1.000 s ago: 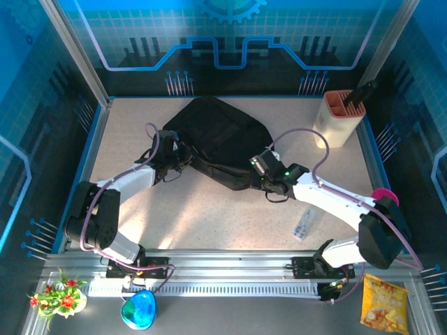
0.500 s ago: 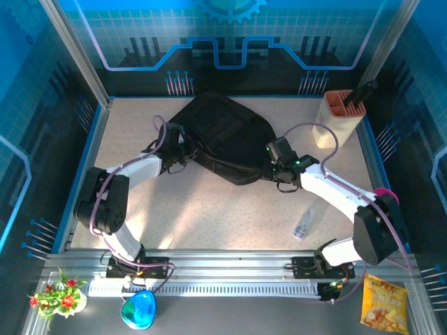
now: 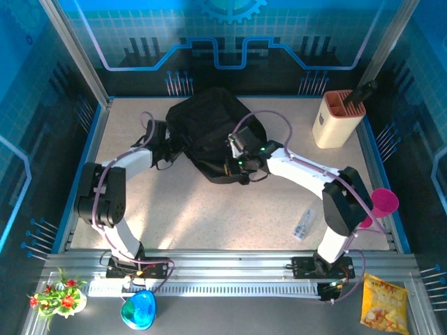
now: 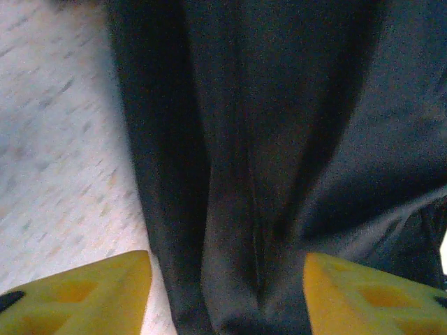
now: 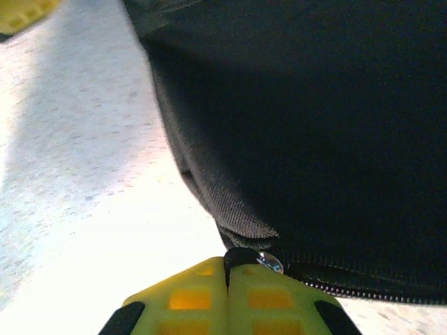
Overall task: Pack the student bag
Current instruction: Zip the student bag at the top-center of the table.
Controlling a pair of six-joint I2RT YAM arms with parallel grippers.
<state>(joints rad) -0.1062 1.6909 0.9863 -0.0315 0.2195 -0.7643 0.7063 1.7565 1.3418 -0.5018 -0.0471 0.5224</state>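
Top external view: the student bag [image 3: 209,129] lies bunched near the middle of the table's [image 3: 195,216] far edge. At its left side, the left gripper [image 4: 223,286] has its yellow fingers spread, with black fabric between them. The right gripper [image 5: 228,269], at the bag's near edge, is pinched tight on the zipper seam [image 5: 363,287].

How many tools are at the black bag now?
2. The left tool stands open at the student bag's left side; the right tool is shut on its near edge.
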